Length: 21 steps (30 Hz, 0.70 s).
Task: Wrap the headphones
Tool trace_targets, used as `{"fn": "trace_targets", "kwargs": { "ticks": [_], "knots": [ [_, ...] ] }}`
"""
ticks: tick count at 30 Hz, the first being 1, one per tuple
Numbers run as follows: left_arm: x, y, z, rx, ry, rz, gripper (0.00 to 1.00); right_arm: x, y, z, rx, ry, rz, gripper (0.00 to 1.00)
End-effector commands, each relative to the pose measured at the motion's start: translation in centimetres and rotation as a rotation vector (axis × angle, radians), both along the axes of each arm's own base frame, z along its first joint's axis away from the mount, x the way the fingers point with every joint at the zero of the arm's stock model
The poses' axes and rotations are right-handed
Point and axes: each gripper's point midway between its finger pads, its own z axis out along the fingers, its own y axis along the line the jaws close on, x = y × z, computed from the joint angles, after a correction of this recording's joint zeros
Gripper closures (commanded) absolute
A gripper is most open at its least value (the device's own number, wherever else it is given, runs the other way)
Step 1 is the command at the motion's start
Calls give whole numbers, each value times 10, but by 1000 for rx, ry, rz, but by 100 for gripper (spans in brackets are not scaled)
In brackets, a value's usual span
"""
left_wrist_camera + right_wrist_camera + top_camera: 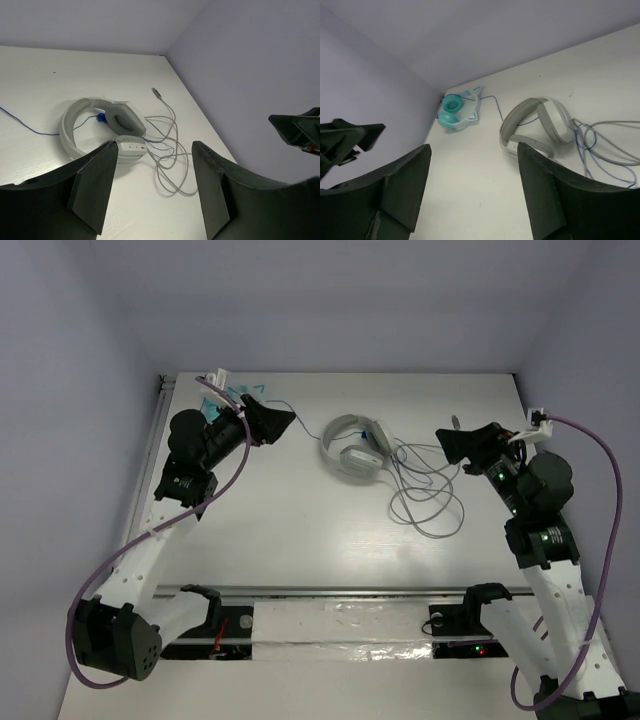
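We count two headsets on one bench [300, 550]: one pair white headphones [350, 448], one pair teal headphones [456, 111]. Two loose cables: one grey cable [161, 99], one blue cable [25, 125]. Two pincers: left pincer [280, 420], right pincer [452, 445].

Premises: a robotics laboratory test cell.

Evidence:
- A flat white laminate tabletop [300, 530] is enclosed on three sides by plain pale lilac wall panels [330, 300], which meet at bare corners in both wrist views.
- The black-and-white jointed left robot arm [150, 540] and the matching right robot arm [548, 580] are mounted at the near edge.
- They stand by a silver metal rail [340, 590] and a strip of crinkled clear film [340, 632].
- A thick purple cable [612, 520] loops along each arm.
- Small green indicator lights [498, 476] glow on the right arm's joints.
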Motion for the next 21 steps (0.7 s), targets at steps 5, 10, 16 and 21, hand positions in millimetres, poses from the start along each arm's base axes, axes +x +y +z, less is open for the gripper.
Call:
{"fn": "trace_targets", "kwargs": {
  "ticks": [5,10,16,21],
  "knots": [
    [24,14,36,23,-60,120,74,-5,10,9,0,-43,67,100],
    [60,14,32,100,-4,236,100,3,15,5,12,-30,92,100],
    [134,2,-16,363,67,385,97,11,17,9,55,-48,94,100],
    [187,-30,-92,621,168,215,78,20,25,-3,63,-14,134,100]
  ]
}}
